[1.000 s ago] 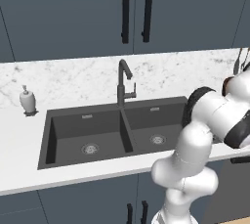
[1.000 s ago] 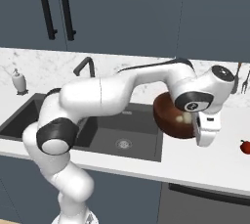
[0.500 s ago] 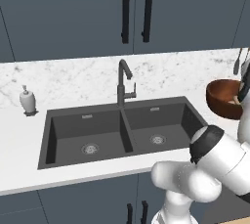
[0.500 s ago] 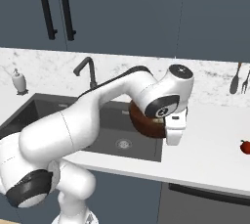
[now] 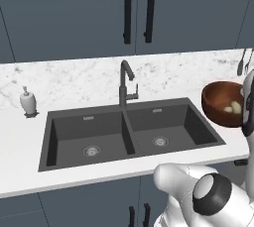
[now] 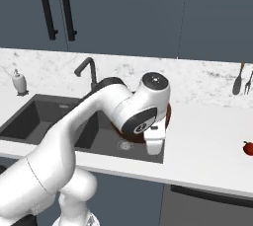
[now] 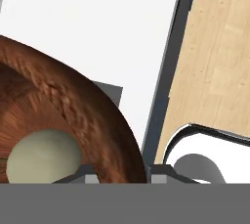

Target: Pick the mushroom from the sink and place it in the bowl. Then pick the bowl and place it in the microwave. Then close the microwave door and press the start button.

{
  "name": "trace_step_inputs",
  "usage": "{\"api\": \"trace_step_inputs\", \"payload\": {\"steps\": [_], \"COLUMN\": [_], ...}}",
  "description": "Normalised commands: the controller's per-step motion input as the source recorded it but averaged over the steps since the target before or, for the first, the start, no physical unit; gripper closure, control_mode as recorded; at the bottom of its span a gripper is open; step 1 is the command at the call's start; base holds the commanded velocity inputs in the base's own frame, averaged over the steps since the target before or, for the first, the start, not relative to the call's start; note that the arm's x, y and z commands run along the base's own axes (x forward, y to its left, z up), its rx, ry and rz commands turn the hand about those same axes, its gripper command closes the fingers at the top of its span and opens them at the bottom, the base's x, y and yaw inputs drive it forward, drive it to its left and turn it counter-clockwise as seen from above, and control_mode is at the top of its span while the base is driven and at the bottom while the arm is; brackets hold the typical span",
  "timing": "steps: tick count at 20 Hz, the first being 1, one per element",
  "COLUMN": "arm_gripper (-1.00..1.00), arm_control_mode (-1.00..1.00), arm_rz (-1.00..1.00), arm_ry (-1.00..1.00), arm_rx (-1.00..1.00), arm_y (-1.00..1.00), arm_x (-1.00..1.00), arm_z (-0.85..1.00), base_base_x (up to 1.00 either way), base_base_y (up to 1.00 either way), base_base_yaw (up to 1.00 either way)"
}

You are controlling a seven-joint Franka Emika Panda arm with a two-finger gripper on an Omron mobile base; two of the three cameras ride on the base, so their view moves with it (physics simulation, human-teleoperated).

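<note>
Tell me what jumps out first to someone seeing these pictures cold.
The big white arm bent across the dark double sink, its gripper clamped on the rim of the reddish-brown bowl. The bowl is held right of the sink with the pale mushroom inside it.

Bowl (image 6: 167,116) mostly hidden behind arm in right base view; mushroom (image 7: 43,162) cut by grey band; utensils (image 5: 243,61) clipped at edge.

Your gripper (image 7: 119,171) is clamped on the bowl (image 7: 73,120) rim, fingers astride it at six o'clock, wrist pointing down.
</note>
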Motion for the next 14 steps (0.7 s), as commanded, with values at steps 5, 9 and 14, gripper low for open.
{"api": "trace_step_inputs", "payload": {"steps": [5, 9, 14], "arm_gripper": [1.00, 1.00, 1.00], "arm_control_mode": [-1.00, -1.00, -1.00], "arm_rz": [0.00, 0.00, -0.01], "arm_ry": [0.09, 0.01, 0.00], "arm_rx": [-0.02, -0.02, 0.00], "arm_y": [0.92, 0.15, 0.00], "arm_x": [0.05, 0.00, 0.00], "arm_z": [0.04, 0.00, 0.00], "base_base_x": [0.00, 0.00, 0.00], "base_base_y": [0.00, 0.00, 0.00], "base_base_yaw": [0.00, 0.00, 0.00]}}
